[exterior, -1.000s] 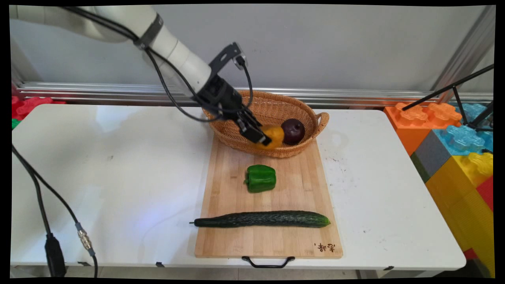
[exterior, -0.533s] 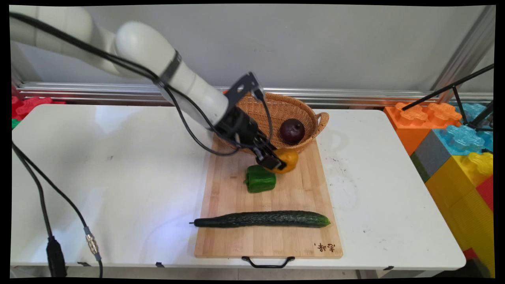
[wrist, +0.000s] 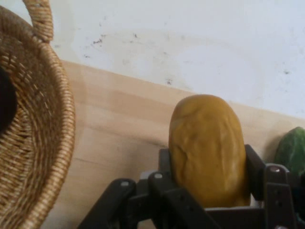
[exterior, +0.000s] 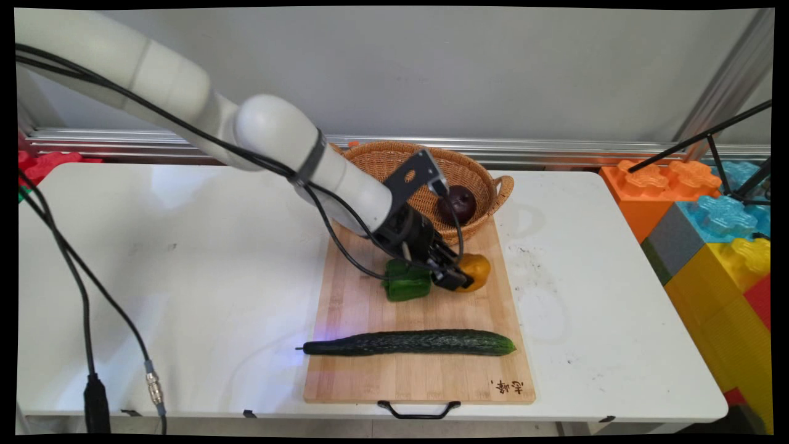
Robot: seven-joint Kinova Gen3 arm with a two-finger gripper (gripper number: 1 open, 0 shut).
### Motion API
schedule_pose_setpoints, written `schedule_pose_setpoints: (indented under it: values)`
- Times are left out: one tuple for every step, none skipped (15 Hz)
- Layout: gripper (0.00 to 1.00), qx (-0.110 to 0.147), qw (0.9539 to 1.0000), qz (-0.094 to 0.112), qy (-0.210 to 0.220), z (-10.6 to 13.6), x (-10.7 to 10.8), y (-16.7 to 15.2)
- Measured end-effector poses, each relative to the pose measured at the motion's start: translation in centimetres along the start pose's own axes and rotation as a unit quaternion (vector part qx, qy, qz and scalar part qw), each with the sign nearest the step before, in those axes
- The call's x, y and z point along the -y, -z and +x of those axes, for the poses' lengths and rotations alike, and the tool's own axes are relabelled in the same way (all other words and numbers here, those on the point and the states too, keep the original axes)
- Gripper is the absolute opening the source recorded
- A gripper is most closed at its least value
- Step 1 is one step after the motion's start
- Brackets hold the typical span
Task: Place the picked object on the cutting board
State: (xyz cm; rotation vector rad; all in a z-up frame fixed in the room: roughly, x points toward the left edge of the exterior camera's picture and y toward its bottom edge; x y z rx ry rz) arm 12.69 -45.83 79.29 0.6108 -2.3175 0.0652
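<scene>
Bright, even light from above; soft glare patches on the bench (exterior: 185, 246) at far left; faint shadows lie close under the cucumber (exterior: 410, 342) and basket (exterior: 425, 169); the hand view is sharp (nearest rim of the basket slightly soft).

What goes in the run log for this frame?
pincer: shut on yellow fruit | over cutting board | beside green pepper

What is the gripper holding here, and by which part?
The gripper is shut on the yellow-orange fruit, its fingers clamping the two sides near the lower end, above the cutting board.
</scene>
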Motion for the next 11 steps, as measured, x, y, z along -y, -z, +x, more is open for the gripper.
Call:
schedule_pose_setpoints:
  values:
    - [0.0,0.002,1.0,0.002,-0.003,-0.1,-0.2,-0.7]
    - [0.0,0.004,1.0,0.004,-0.005,-0.2,-0.3,-1.3]
    - [0.0,0.005,0.9999,0.006,-0.007,-0.3,-0.4,-1.7]
    - [0.0,0.007,0.9999,0.008,-0.011,-0.4,-0.6,-2.3]
    - [0.0,0.008,0.9998,0.01,-0.014,-0.5,-0.7,-2.9]
    - [0.0,0.01,0.9997,0.011,-0.017,-0.5,-0.8,-3.3]
    - [0.0,0.01,0.9997,0.013,-0.02,-0.5,-0.9,-3.5]
    - [1.0,0.011,0.9995,0.015,-0.024,-0.4,-1.0,-3.9]
    - [1.0,0.012,0.9994,0.017,-0.028,-0.3,-1.2,-4.2]
    - [1.0,0.012,0.9993,0.018,-0.031,-0.2,-1.2,-4.4]
    - [1.0,0.013,0.9991,0.02,-0.034,-0.1,-1.4,-4.6]
